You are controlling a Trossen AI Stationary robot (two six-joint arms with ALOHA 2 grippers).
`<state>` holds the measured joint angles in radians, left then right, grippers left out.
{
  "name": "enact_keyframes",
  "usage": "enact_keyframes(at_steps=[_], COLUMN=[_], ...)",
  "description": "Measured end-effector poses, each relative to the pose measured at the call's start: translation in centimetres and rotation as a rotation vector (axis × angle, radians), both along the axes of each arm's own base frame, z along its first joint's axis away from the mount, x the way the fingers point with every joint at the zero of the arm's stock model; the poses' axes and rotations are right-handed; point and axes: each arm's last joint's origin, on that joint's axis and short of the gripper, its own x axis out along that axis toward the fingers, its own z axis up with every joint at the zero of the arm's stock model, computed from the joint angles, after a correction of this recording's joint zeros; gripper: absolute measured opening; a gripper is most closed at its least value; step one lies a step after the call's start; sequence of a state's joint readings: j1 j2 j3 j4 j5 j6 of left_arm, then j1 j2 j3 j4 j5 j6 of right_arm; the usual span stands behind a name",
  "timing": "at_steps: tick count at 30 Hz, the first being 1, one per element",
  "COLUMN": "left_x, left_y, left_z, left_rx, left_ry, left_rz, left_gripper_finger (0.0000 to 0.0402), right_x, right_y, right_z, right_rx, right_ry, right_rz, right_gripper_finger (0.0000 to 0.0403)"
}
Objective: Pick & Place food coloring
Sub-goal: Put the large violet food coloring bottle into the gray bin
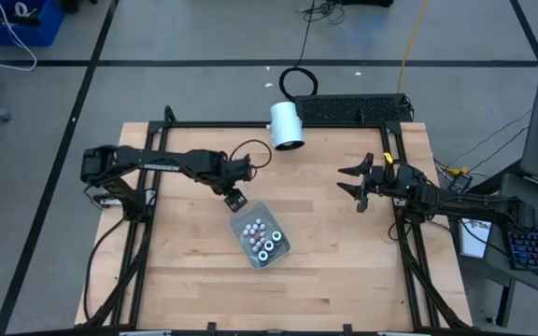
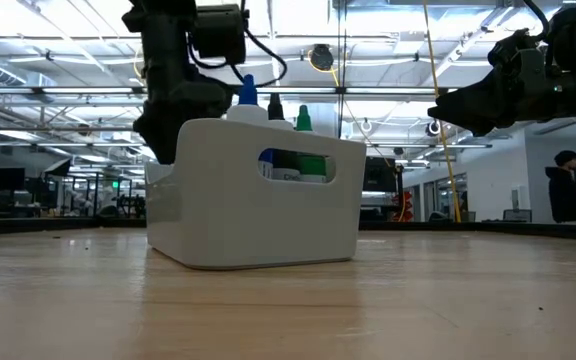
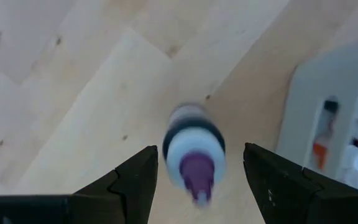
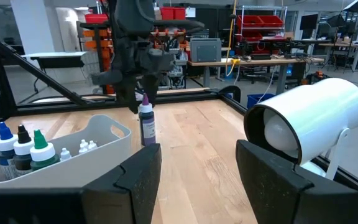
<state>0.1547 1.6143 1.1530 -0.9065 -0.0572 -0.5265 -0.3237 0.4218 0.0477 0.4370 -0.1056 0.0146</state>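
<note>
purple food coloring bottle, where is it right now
The purple bottle stands upright on the wooden table, just outside the white bin at its far left corner, directly beneath the left gripper, whose open fingers are not touching it.

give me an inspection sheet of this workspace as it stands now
surface: wooden table, bare apart from the items below
job's things: white bin holds blue, black and green capped bottles; purple bottle upright on the wood beside the bin
clutter: white cylinder at the table's far edge; small white balls in the bin
grippers: left gripper open, straddling the purple bottle; right gripper open, holding nothing, apart from the bin
cables: black coil and yellow cable on the floor
surroundings: person in the background
</note>
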Motion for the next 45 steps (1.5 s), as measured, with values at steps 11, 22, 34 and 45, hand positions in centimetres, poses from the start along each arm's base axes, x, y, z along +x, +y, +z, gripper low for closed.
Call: enact_keyframes(at_steps=[11, 22, 34, 45], left_x=[0.24, -0.07, 0.09, 0.0], left_y=[0.15, 0.13, 0.13, 0.12], left_z=[-0.53, -0.62, -0.27, 0.05], left_rx=[0.018, 0.024, 0.024, 0.021], left_ry=[0.018, 0.055, 0.05, 0.065], left_rz=[0.0, -0.017, -0.047, -0.047], left_gripper_finger=[0.0237, 0.0237, 0.0237, 0.0232], right_x=[0.0, 0.0, 0.0, 0.0], right_y=[0.0, 0.0, 0.0, 0.0], right_z=[0.0, 0.0, -0.01, 0.0], right_rx=[0.0, 0.0, 0.0, 0.0], right_ry=[0.0, 0.0, 0.001, 0.0], right_rz=[0.0, 0.0, 0.0, 0.0], right_gripper_finger=[0.0196, 0.0196, 0.0196, 0.0196])
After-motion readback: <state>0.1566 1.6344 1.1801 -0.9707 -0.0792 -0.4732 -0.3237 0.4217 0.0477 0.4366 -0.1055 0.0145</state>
